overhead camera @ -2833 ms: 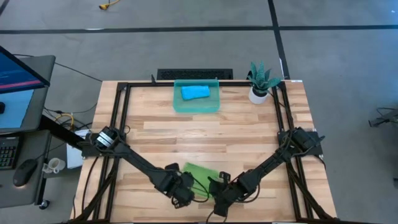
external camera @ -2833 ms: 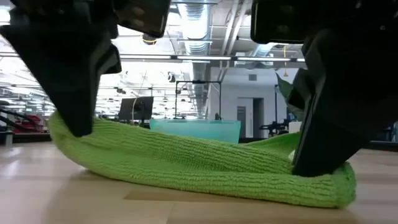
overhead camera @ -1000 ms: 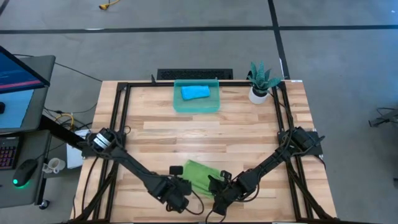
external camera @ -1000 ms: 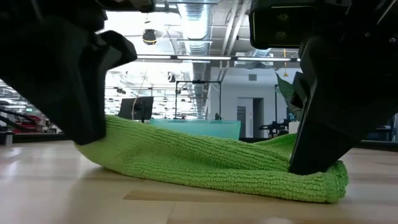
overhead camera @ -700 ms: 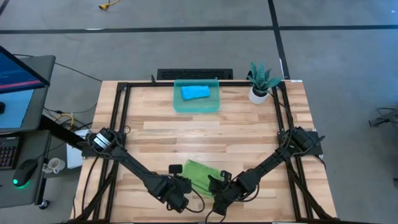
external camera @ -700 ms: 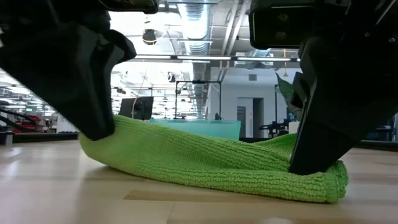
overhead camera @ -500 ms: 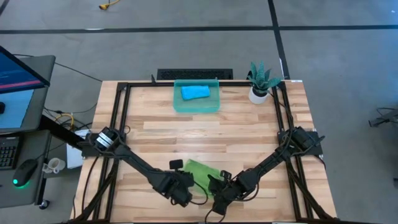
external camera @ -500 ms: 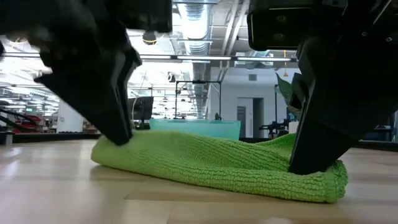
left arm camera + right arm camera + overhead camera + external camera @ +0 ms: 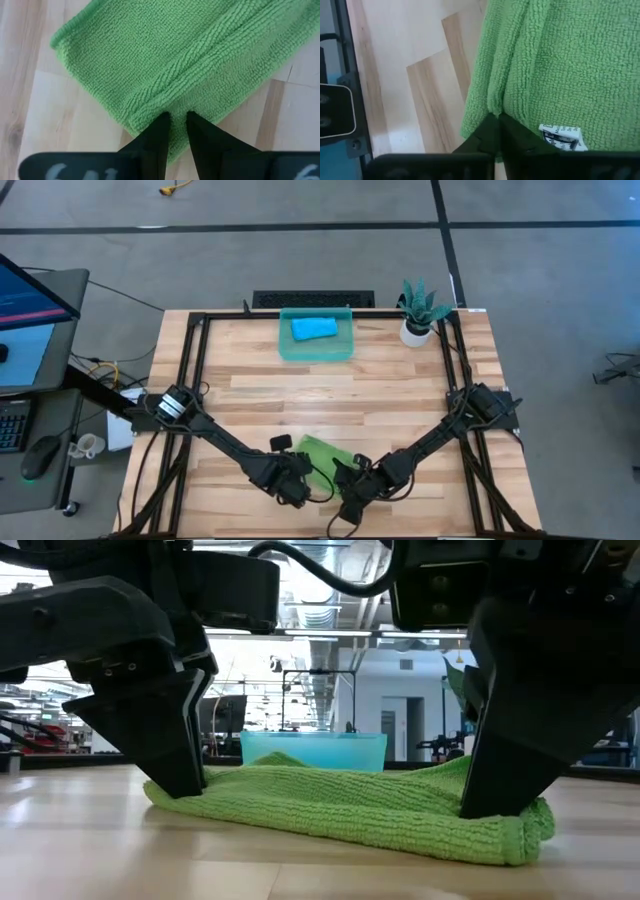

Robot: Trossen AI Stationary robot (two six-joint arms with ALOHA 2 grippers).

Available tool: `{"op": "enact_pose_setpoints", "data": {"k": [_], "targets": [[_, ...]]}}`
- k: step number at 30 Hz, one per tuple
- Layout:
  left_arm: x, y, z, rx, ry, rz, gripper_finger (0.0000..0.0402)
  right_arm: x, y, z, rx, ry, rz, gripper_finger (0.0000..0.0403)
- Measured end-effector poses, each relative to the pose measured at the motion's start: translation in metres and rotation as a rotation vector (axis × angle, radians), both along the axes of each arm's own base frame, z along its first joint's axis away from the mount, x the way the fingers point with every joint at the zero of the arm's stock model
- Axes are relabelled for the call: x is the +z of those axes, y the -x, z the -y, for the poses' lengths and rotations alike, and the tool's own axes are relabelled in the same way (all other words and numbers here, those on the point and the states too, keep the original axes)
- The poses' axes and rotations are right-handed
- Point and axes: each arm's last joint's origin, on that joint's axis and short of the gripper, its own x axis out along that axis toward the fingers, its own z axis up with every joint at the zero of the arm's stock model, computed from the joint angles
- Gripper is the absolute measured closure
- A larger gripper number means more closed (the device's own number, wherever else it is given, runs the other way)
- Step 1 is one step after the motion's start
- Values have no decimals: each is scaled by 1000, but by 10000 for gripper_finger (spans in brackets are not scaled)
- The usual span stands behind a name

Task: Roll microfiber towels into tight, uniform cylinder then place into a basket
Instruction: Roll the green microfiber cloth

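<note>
The lime-green towel (image 9: pixel 322 455) lies bunched on the wood near the table's near edge; it also shows in the low view (image 9: pixel 350 805). My left gripper (image 9: pixel 298 490) stands at its left end and is shut on it (image 9: pixel 177 117). My right gripper (image 9: pixel 346 485) stands at its right end and is shut on it (image 9: pixel 495 117). The sky-blue towel (image 9: pixel 313 328) lies rolled inside the teal basket (image 9: pixel 316 352) at the far edge. My left gripper pinches a raised ridge of the green towel (image 9: pixel 176 106) between its two fingers, close to the towel's edge. The fingers come from above, pointing down. The towel lies on the table. My right gripper pinches a fold at the towel's right end (image 9: pixel 495 107) between its two fingers, beside the white label (image 9: pixel 560 137). The fingers come from above, pointing down. That end rests on the table (image 9: pixel 520 830).
A white pot with a green plant (image 9: pixel 416 328) stands at the far right corner. Black frame rails (image 9: pixel 195 380) run along the table's sides. Bare wood (image 9: pixel 320 395) lies between the basket and the green towel.
My left gripper has gone down and toward the table's far edge, still shut on the towel. The towel's left end, held up before, now lies low on the table, and the towel is shorter and flatter.
</note>
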Motion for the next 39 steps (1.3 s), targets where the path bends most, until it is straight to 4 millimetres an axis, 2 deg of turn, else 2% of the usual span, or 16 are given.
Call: {"op": "enact_pose_setpoints", "data": {"k": [6,10,18,23,27,30,39], "targets": [[-1,3,6,-1,11,17,335,0,-2,2,3,0,6,307],[-2,3,7,0,10,20,335,9,-3,7,-7,-20,1,280],[-2,1,8,73,32,59,335,55,21,2,34,89,105,285],[-1,-2,10,118,65,112,335,69,32,-21,211,280,328,291],[-1,-3,11,138,68,134,335,58,25,-41,288,336,466,292],[-1,-3,11,148,59,145,335,44,15,-43,333,306,483,292],[-1,-4,11,164,65,155,335,28,1,-22,285,258,376,292]]}}
